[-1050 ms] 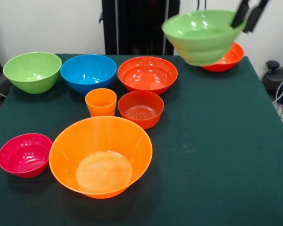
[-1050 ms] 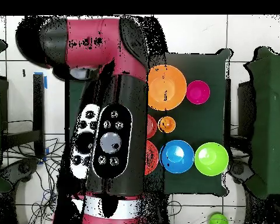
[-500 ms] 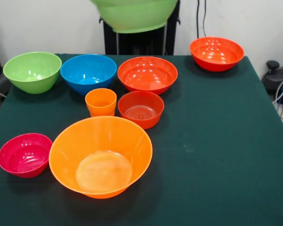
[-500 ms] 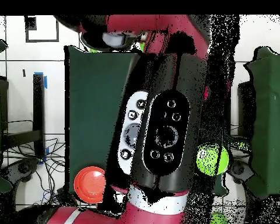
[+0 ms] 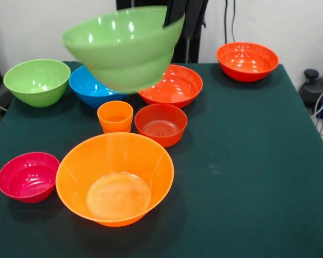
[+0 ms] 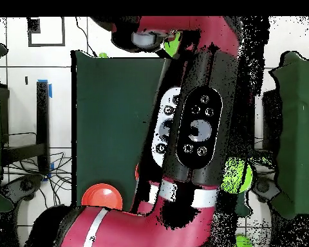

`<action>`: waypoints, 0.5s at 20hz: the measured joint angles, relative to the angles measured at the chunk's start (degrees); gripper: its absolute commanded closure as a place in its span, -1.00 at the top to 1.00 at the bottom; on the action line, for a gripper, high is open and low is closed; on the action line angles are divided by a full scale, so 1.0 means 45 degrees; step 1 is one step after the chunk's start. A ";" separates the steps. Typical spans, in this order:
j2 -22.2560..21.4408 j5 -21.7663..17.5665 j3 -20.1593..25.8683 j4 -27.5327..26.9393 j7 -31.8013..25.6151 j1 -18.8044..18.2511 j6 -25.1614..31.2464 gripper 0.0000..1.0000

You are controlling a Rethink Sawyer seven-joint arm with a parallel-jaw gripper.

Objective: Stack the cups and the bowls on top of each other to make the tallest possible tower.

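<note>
End effector (image 5: 175, 16) clamped on green bowl (image 5: 124, 48) rim, bowl tilted, held high near big orange bowl (image 5: 115, 116)

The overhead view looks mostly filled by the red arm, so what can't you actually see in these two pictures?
- Overhead view: the arm covers most of the table; only a red-orange bowl and part of a green bowl show.
- Front view: the gripper is cut off by the top edge and partly behind the lifted green bowl, so its grip is unclear.
- Front view: the lifted bowl hides part of the blue bowl.
</note>
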 measured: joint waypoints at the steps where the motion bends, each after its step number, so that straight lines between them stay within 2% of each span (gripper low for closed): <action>1: 0.0062 0.0000 0.0015 -0.0007 -0.0052 -0.0005 -0.0003 -1.00; 6: 0.0987 -0.0039 0.0198 -0.0033 -0.0528 -0.0068 -0.0024 -1.00; 10: 0.1308 -0.0076 0.0247 0.0088 -0.0544 -0.0126 -0.0386 -1.00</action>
